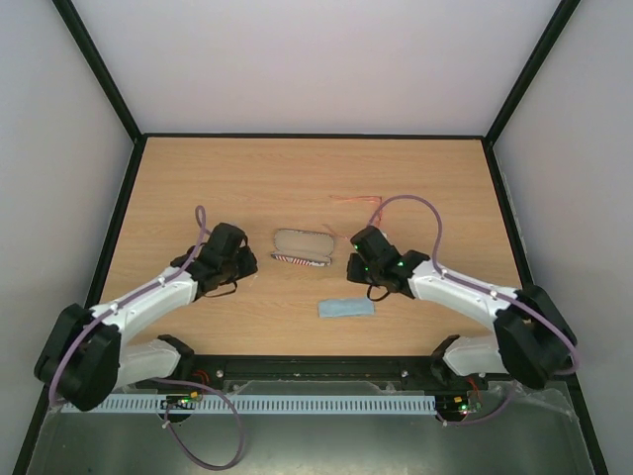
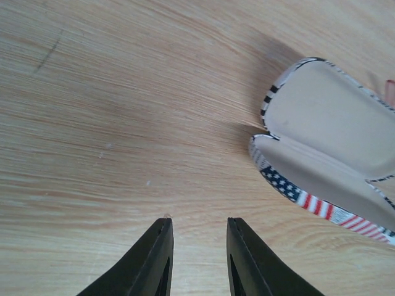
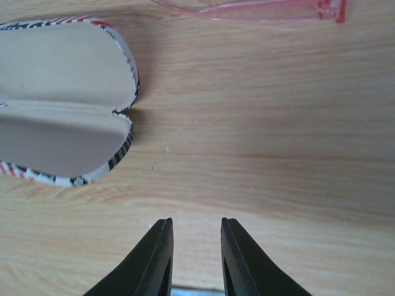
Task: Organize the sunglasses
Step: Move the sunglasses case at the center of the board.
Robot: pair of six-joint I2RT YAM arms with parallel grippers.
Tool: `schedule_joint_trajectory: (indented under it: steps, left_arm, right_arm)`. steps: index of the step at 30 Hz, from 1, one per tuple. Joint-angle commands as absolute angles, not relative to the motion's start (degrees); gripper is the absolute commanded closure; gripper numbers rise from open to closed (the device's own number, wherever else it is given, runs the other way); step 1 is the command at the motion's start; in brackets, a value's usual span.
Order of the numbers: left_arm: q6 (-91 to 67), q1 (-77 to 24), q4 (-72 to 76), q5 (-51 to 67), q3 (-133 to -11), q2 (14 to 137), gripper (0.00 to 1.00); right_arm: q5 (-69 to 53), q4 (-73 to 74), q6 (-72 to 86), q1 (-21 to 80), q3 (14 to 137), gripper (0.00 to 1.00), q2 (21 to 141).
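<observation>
Sunglasses (image 3: 271, 11), case (image 1: 303, 244), cloth (image 1: 347, 308): one each; left end effector (image 2: 199, 221) and right end effector (image 3: 196, 222) both slightly spread.

Light wooden table (image 1: 297, 178) with black edging, plain pale walls (image 1: 316, 59) on three sides

The open flag-patterned case (image 1: 302, 247) lies mid-table, between the left gripper (image 2: 197, 225) and the right gripper (image 3: 195, 223) — it bars the straight way from one to the other. Bare wood of the table (image 1: 198, 178) shows just ahead of each gripper's tips. Behind the case the red sunglasses (image 1: 356, 201) lie apart from it, with a strip of wood between. The light blue cloth (image 1: 346, 309) lies near the front edge, just nearside of the right gripper — the far and left wood is free
</observation>
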State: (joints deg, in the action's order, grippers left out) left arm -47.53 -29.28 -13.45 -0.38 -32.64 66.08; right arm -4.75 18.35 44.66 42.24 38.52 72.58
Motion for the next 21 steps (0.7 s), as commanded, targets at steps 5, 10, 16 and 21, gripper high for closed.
schedule_joint_trajectory:
  steps: [5,10,16,21]
  left_arm:
    - [-45.02,-26.81,-7.11,-0.30,-35.39,76.51,0.76]
    - [-44.21,-25.42,-4.80,-0.26,-37.13,81.56,0.76]
    - [-43.15,-25.32,-3.33,0.10,-40.60,88.20,0.79]
    - [-43.08,-25.52,-2.39,1.60,-41.63,90.64,0.80]
  right_arm:
    - [-0.36,17.45,40.06,40.32,47.88,0.74,84.75]
    - [-0.59,17.01,38.86,39.64,52.05,0.73,91.43]
    - [-1.80,16.22,38.36,39.29,55.85,0.74,97.75]
    - [-2.90,16.27,38.47,39.29,57.54,0.74,99.34]
